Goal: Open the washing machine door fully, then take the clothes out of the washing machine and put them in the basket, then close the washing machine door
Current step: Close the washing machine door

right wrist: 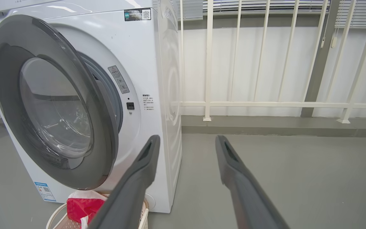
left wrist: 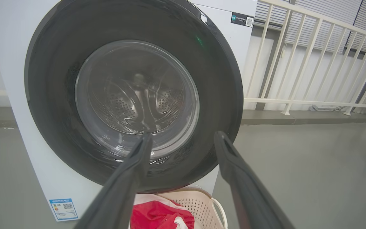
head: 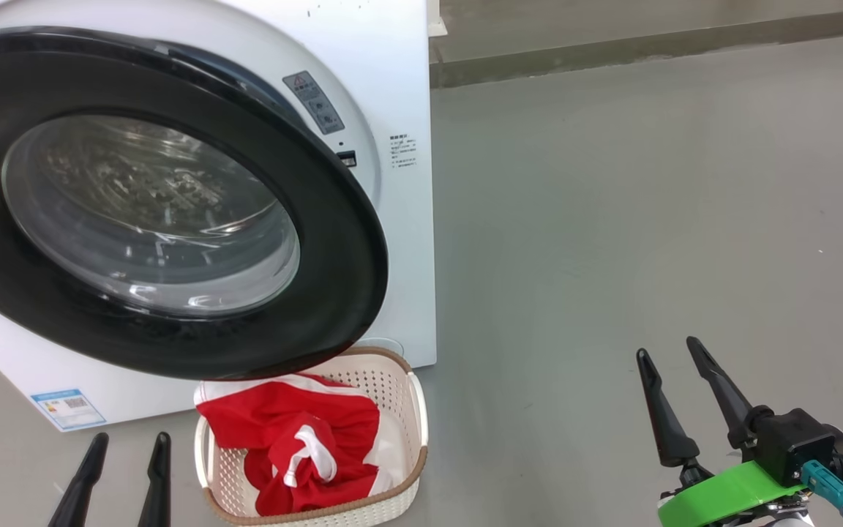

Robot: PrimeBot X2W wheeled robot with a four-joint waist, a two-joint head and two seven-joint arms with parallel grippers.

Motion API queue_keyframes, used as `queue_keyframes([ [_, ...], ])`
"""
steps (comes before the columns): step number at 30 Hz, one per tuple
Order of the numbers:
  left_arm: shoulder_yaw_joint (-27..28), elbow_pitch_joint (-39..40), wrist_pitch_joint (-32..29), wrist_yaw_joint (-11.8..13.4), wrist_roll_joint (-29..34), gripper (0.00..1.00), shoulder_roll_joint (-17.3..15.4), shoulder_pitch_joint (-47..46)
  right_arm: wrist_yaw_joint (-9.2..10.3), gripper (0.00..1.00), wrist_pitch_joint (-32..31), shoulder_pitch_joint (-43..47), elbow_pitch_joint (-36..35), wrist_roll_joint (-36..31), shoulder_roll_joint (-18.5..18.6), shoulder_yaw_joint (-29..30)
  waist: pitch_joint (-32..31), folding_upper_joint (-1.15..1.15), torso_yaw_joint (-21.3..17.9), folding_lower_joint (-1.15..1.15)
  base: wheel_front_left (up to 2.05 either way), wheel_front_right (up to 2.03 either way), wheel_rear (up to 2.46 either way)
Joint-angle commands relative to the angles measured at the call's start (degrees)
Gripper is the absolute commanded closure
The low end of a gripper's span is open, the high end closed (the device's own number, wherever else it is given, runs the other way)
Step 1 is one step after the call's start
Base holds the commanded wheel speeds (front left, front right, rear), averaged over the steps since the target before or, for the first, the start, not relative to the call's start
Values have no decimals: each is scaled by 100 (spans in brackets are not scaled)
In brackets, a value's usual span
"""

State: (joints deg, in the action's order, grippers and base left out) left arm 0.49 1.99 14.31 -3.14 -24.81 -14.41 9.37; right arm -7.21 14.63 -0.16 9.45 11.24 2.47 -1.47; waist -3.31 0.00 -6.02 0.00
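Note:
The white washing machine (head: 399, 88) fills the upper left of the head view. Its washing machine door (head: 334, 249), black-rimmed with a glass bowl window, hangs partly ajar, the free edge swung out over the basket. Red clothes (head: 297, 439) with white trim lie in the cream basket (head: 414, 432) on the floor in front of the machine. At the lower left my left gripper (head: 129, 443) stands open beside the basket, holding nothing. My right gripper (head: 669, 351) is open over bare floor at the lower right, well away from the door. Washing machine door (right wrist: 106, 127), clothes (left wrist: 157, 216).
Grey floor (head: 648, 205) stretches to the right of the machine. A low step runs along the back wall, with a cream railing (right wrist: 265, 104) above it. A blue label (head: 68, 408) sits low on the machine front.

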Motion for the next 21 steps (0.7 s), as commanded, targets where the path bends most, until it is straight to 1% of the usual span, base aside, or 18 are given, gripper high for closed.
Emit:
queue_keyframes([
  [1,245,143,69,-18,82,0,-47,-246,-28,66,37,-116,-124,83,41,-140,23,0,17,0,0,0,0],
  [2,256,164,69,-11,92,0,-35,-256,-28,98,37,-132,-109,89,41,-150,40,0,25,0,0,0,0],
  [3,269,191,69,-6,98,0,-20,-265,-28,100,37,-164,-89,87,41,-157,56,0,33,0,0,0,0],
  [8,284,301,69,-20,68,0,84,-347,-28,100,37,-470,93,69,41,-257,151,0,174,0,0,0,0],
  [13,163,390,69,-60,66,0,157,-455,-28,100,37,-917,518,80,41,-479,234,0,389,0,0,0,0],
  [21,-43,529,17,-53,235,0,112,-636,-28,100,37,-1705,1152,29,41,-816,498,0,751,0,0,0,0],
])
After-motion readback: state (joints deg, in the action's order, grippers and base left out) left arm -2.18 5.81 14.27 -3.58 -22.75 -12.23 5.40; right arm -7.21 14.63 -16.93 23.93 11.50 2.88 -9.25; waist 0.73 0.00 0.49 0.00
